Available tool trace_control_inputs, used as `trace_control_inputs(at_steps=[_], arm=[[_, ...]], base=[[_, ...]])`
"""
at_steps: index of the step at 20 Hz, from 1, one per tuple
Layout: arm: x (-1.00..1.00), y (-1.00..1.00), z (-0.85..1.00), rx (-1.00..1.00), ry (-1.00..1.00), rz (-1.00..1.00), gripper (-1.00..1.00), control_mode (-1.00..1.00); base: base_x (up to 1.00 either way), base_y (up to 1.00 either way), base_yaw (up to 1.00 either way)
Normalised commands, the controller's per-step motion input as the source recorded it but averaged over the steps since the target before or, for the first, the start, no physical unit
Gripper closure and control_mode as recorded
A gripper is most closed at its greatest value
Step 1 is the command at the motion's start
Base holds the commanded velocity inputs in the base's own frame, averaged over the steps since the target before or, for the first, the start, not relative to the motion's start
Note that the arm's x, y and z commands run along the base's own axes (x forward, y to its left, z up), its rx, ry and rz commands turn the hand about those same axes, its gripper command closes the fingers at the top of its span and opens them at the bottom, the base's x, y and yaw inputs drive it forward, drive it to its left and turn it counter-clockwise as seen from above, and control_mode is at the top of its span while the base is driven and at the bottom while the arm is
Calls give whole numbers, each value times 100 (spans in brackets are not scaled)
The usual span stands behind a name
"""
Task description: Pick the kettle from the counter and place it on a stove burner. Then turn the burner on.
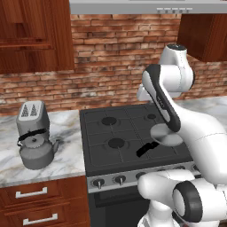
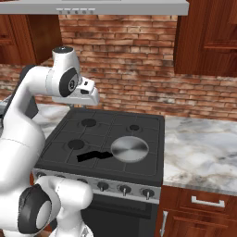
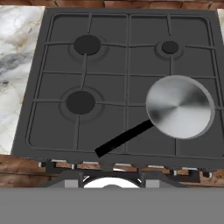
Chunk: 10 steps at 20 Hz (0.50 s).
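A: Where is the kettle?

B: The squat round grey metal kettle (image 1: 36, 152) with its arched black handle stands on the white marble-patterned surface (image 1: 66, 128), left of the black stove (image 1: 128, 133) and just in front of a boxy grey two-slot toaster (image 1: 32, 116). Its short spout points toward the stove.

A: And the cooktop?

B: A round flat silver pan (image 3: 180, 106) with a long black handle sits at the front right. Its handle reaches toward the front edge. The front left round black burner disc (image 3: 80, 102) is bare, ringed by grate bars. A like disc (image 3: 87, 44) lies behind it, and a smaller one (image 3: 169, 46) at the back right. A row of knobs (image 2: 124, 189) runs along the stove's front.

A: The tool?

B: I cannot tell how far it is open; its fingertips are not clear. The hand sits high above the stove, looking down on it, well apart from the kettle, so it has hold of nothing.
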Motion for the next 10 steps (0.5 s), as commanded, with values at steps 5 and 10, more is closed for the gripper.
trace_control_inputs(at_steps=[5, 10], arm=[[-15, 0, 0, 0, 0, 0, -100, -100], [-33, 6, 0, 0, 0, 0, -100, -100]], base=[[0, 0, 0], [0, 0, 0]])
